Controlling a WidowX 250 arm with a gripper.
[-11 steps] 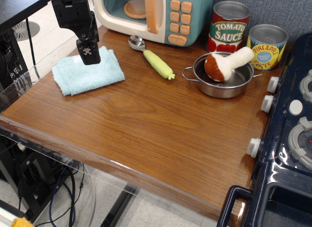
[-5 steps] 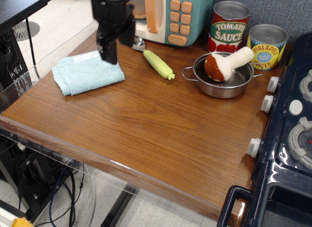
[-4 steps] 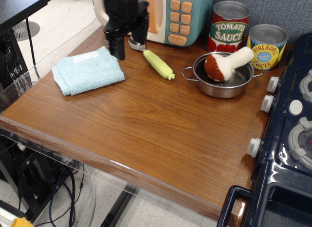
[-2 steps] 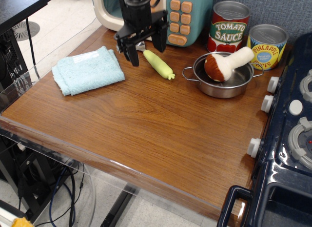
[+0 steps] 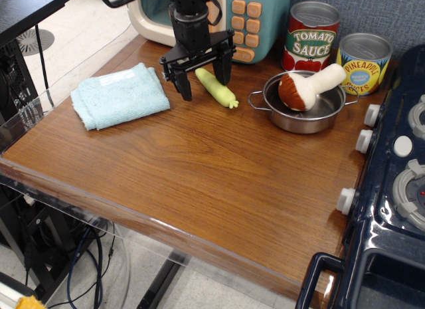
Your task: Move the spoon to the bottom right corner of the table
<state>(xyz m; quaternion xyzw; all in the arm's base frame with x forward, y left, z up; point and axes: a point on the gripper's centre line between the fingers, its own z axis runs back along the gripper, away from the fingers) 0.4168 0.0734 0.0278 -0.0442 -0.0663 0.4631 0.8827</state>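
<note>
Near edge: the table (image 5: 199,183) runs bare and glossy up to its clear acrylic lip, and the bottom right corner, beside the dark blue stove (image 5: 392,209), has no spoon in it yet.
Left side: a folded light blue cloth (image 5: 119,96) lies flat, apart from the action.
Gripper: the gripper (image 5: 202,80) hangs over the back of the table with its jaws spread wide and nothing between them, one black finger down near the cloth side, the other by the handle's far side.
Spoon: the spoon (image 5: 216,86) lies flat on the wood at the back; its yellow-green handle shows between and just right of the fingers, while the metal bowl is hidden behind the gripper.
Key relation: the handle's long axis runs diagonally, from upper left under the gripper to lower right, nubs toward the pan; the fingers appear to straddle it across that axis, so a drop and squeeze looks like the next call.
Right of spoon: a steel pan (image 5: 305,106) holds a plush mushroom (image 5: 309,86), near the nubs but not touching.
Back row: a toy microwave (image 5: 252,23), a tomato sauce can (image 5: 311,36) and a pineapple can (image 5: 364,63) stand against the wall.
</note>
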